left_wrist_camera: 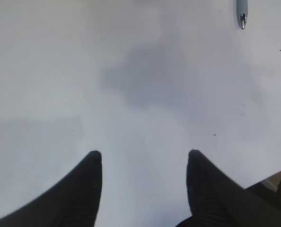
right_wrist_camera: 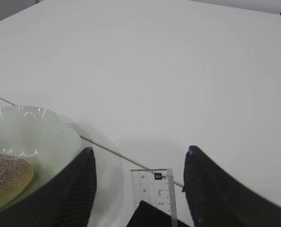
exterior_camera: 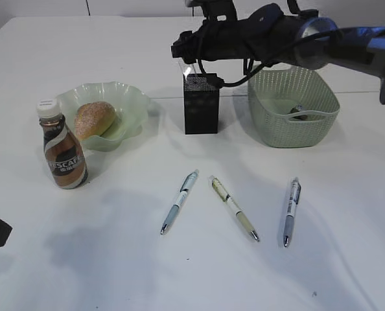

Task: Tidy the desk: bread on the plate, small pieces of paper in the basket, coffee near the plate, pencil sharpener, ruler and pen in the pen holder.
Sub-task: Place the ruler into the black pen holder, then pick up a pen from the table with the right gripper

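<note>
Three pens (exterior_camera: 232, 207) in front, ruler (right_wrist_camera: 154, 191) between open right end effector (right_wrist_camera: 138, 163) fingers

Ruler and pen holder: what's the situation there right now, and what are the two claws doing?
Right gripper open above pen holder, ruler standing in it. Left gripper open, empty, over bare desk. Three pens on desk. Nothing blocking.

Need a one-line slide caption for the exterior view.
Right gripper hovers over black mesh pen holder; sugared bun sits in wavy green plate; three pens on white desk.
</note>
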Available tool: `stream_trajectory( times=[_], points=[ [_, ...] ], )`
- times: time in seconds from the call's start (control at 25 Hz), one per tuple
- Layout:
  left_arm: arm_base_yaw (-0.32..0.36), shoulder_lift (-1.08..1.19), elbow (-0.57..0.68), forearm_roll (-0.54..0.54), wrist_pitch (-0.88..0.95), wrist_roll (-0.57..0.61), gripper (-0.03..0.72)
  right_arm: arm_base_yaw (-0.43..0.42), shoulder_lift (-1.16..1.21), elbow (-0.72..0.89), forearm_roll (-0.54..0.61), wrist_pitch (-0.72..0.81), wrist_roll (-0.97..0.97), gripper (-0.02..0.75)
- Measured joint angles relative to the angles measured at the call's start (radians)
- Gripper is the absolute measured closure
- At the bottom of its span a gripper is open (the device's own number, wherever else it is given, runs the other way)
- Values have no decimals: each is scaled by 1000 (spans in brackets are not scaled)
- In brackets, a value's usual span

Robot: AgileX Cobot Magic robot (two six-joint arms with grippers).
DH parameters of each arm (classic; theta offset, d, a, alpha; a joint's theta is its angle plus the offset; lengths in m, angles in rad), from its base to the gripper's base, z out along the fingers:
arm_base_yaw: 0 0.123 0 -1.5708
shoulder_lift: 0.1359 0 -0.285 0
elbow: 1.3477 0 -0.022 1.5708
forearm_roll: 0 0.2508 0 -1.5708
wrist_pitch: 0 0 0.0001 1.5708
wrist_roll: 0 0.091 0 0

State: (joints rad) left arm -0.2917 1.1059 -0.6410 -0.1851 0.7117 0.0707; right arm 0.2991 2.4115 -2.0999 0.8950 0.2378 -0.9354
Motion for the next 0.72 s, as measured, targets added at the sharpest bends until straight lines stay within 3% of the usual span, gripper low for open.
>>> stream_trajectory(
  times=[0.4, 0.72],
  points=[
    [0, 0, 0, 0, 0, 0, 287, 0, -139, -2, 0, 6, -14, 256],
    [0, 0, 0, 0, 0, 0, 287, -22, -302, -8, -28, 189, -9, 262]
  ],
)
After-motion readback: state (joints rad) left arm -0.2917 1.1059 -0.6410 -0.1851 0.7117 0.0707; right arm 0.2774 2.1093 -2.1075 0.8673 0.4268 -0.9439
